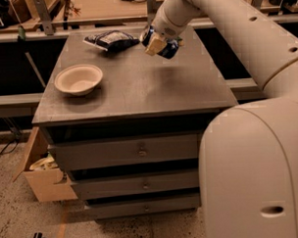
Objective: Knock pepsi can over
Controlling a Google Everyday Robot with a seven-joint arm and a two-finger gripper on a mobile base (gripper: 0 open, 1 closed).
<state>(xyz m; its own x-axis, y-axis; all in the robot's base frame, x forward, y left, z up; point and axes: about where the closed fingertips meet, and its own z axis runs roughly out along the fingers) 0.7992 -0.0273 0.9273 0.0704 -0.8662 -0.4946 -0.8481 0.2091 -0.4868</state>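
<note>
Over the far right part of the grey desk [138,87] you have your end effector [157,42], pointing down and toward the left from the end of the white arm [224,20]. A tan part of it faces the camera. The can [169,48] is between its fingers: dark blue, leaning well off upright, and partly hidden behind the end effector. The end effector is clamped on the can. The can's lower end is clear of the desk.

Just to the left of the end effector lies the bag [111,40], dark and crinkly, flat on the far part of the desk, close to the end effector but apart from the can. Further out, near the left front corner, the white bowl [79,79] stands upright, well apart from both can and bag.

Below the desk top you see three drawers [135,152] stacked one under another, all shut. The robot's large white body [254,171] fills the lower right of your view, with the arm reaching up and over from it. On the speckled floor [15,214] to the left of the desk stands an open wooden box [43,181] with pale stuff in it. Behind the desk runs a wooden bench [101,5].
</note>
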